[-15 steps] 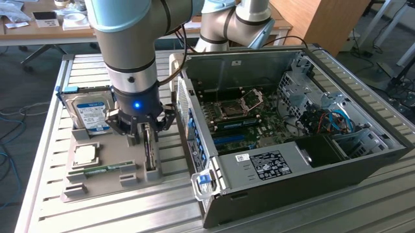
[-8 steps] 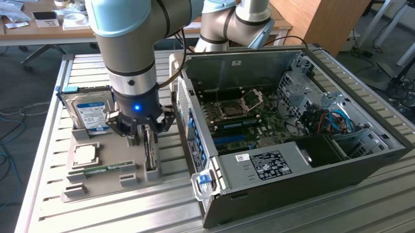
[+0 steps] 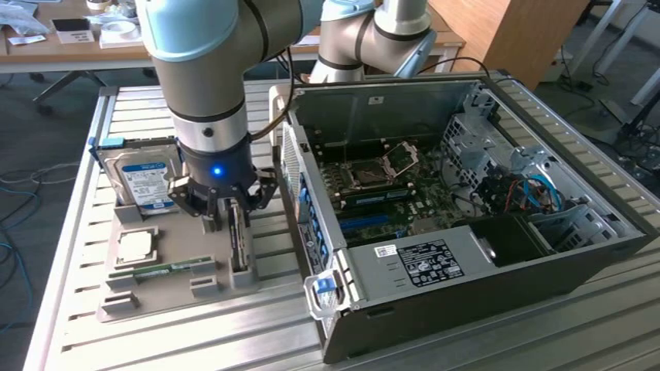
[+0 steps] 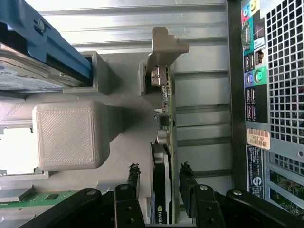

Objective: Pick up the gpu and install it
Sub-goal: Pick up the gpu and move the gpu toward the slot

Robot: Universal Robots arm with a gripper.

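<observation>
A silver hard drive (image 3: 144, 184) with a blue label is held in a grey printed holder (image 3: 165, 300), just beside the claw (image 3: 229, 220) on the exterior view's left. Nearer the camera than the claw, a square processor chip (image 3: 136, 246) and a narrow green memory stick (image 3: 165, 270) are laid in the same holder. Close on the claw's other side, an open computer case (image 3: 484, 305) is set on the slatted metal table (image 3: 206, 344); its motherboard (image 3: 392, 201), labelled power supply (image 3: 433, 263) and blue cables (image 3: 542, 193) are exposed. In the wrist view, the case's rear port panel (image 4: 254, 80) is seen near the claw.
</observation>
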